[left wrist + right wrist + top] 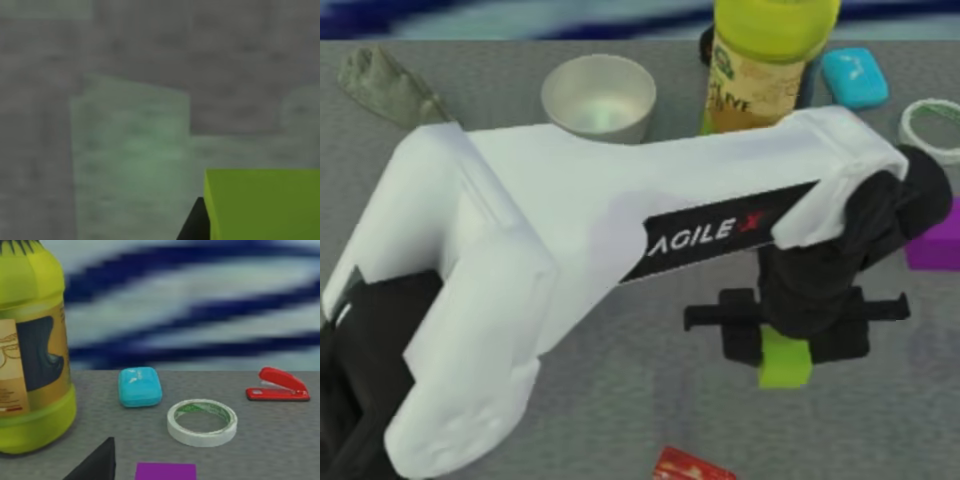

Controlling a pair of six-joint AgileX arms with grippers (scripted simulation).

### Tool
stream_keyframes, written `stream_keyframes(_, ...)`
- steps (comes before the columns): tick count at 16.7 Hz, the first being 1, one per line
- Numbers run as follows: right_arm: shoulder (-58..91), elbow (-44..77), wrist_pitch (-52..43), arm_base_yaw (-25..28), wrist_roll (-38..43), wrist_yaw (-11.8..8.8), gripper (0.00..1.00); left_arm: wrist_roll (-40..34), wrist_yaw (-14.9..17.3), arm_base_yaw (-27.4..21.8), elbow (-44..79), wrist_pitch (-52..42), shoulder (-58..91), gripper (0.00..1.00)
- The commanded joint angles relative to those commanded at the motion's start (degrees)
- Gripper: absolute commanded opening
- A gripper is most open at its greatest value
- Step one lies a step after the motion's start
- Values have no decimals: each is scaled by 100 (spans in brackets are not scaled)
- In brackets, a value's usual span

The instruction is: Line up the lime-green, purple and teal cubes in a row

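Top view: left arm is reaching across the surface (pixel 620 400), its tool (pixel 785 345) pinching the lime-green cube (pixel 785 362) at centre-right. Purple cube (pixel 935 238) is sitting at the right edge; teal cube unseen. Next: placing lime-green beside purple, squarely.

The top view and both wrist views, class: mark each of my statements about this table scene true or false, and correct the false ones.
1. The left hand is over the lime-green cube. True.
2. The purple cube lies at the table's left edge in the top view. False: it lies at the right edge.
3. The tape roll stands on its edge. False: it lies flat.
4. The yellow-green bottle stands upright at the back of the table. True.
5. The light-blue bar rests on top of the tape roll. False: it lies on the table, apart from the roll.
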Motion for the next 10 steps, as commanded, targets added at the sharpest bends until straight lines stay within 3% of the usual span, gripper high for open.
stream_keyframes(7, 0, 0, 0, 0, 0, 0, 100, 7, -2, -18, -477, 531, 109, 0)
stream_keyframes(10, 0, 0, 0, 0, 0, 0, 100, 7, -2, -18, -477, 531, 109, 23)
